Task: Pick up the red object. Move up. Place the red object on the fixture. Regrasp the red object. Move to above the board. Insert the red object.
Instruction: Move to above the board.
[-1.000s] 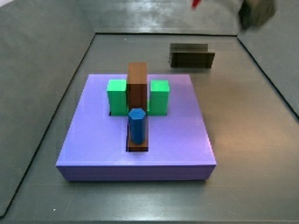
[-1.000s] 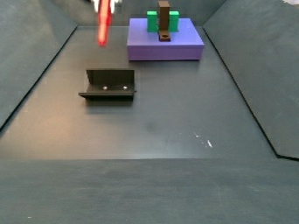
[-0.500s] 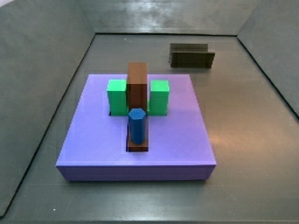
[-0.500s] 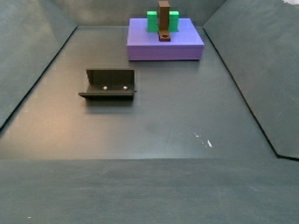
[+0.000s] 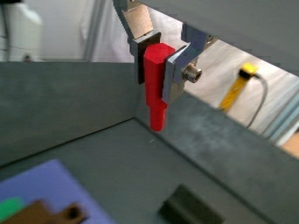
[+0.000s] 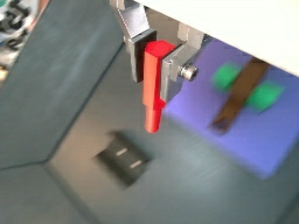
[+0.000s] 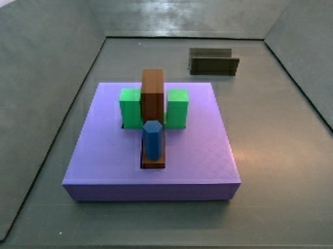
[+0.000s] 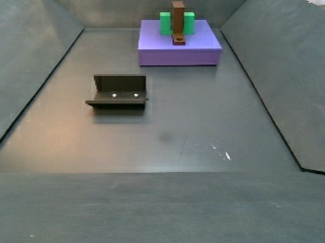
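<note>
The pincer (image 5: pixel 159 54) is clamped on the red object (image 5: pixel 156 86), its silver plates pressing the peg's upper end while the rest hangs straight down below the pads; both wrist views show this grip. A second ago the red peg and the pincer showed at the top edge of both side views. Now neither side view contains them, so the arm has risen out of those cameras' frames, carrying the peg well above the worktop (image 8: pixel 165 133).

That suggests the pick-up and the move up are done, and the insertion into the brown bar's empty hole comes next. In a wrist view the fixture (image 6: pixel 124 157) lies far below the peg's tip, slightly off to one side, with nothing on it. The board (image 7: pixel 154 146) sits untouched, its two green blocks (image 7: pixel 131 107), brown bar (image 7: pixel 154 100) and blue peg (image 7: pixel 152 139) where they were.

The descent will need the peg lined up over the brown bar's empty hole before release, since it hangs long and is gripped only near its top.
</note>
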Controlling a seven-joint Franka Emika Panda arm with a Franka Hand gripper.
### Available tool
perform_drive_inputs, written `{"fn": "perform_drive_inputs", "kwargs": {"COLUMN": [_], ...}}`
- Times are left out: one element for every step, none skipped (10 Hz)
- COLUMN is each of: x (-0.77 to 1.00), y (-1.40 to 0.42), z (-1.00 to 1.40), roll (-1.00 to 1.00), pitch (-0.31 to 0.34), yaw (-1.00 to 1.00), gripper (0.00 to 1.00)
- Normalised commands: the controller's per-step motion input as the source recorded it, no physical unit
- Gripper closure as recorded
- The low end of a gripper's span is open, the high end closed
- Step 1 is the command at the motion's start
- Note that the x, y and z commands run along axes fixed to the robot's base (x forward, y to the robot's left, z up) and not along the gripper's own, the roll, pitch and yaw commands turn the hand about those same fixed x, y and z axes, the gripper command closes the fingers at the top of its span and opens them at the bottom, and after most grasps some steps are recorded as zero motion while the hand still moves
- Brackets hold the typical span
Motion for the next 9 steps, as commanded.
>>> {"fn": "perform_drive_inputs", "kwargs": {"x": [-0.44,-0.27,-0.16,-0.12,-0.09,-0.07,-0.05,-0.05,-0.04], "y": [-0.60,-0.33,-0.14,-0.07,-0.02,0.00,0.01,0.01,0.01], "z": [0.09,0.05,0.03,0.02,0.01,0.00,0.00,0.00,0.00], "roll": [-1.00,-1.00,-1.00,-1.00,-1.00,-0.79,-0.57,-0.45,-0.23], "pitch": [0.112,0.100,0.082,0.065,0.045,0.018,-0.001,-0.011,-0.016], "yaw": [0.05,0.05,0.06,0.06,0.06,0.04,0.02,0.01,0.00], "gripper": [1.00,1.00,1.00,1.00,1.00,1.00,1.00,1.00,1.00]}}
